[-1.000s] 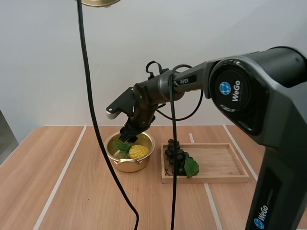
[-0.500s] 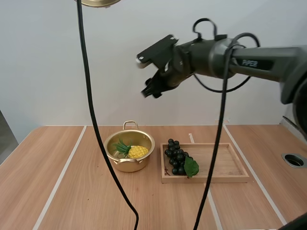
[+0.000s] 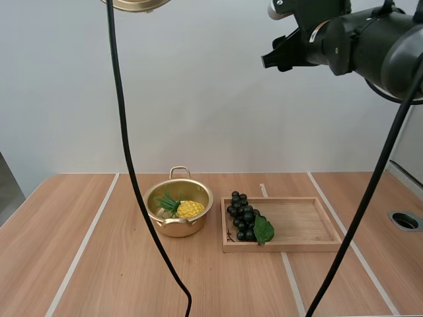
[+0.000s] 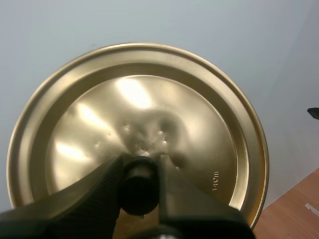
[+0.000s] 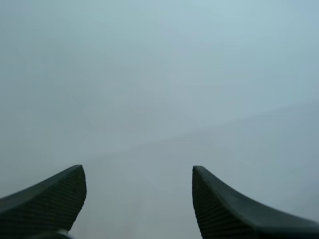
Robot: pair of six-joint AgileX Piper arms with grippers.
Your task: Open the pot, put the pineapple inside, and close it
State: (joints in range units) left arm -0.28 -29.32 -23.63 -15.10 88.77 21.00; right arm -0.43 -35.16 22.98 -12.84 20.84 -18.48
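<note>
A gold pot point(image 3: 179, 209) stands open on the table, with a yellow pineapple point(image 3: 188, 209) lying inside it. The gold lid point(image 3: 137, 4) hangs high above the table at the upper left edge of the high view. In the left wrist view my left gripper point(image 4: 140, 175) is shut on the lid's black knob point(image 4: 139, 185), and the lid's point(image 4: 139, 134) shiny top faces the camera. My right gripper point(image 3: 273, 58) is raised high, well above and to the right of the pot. Its fingers point(image 5: 50, 196) stand wide apart with nothing between them.
A wooden tray point(image 3: 301, 224) lies to the right of the pot. A bunch of dark grapes point(image 3: 243, 216) with a green leaf rests at the tray's left end. A round hole point(image 3: 404, 220) sits near the table's right edge.
My right arm has lifted from the pot, where it left the pineapple, and swung up and to the right. The lid stays held high.
</note>
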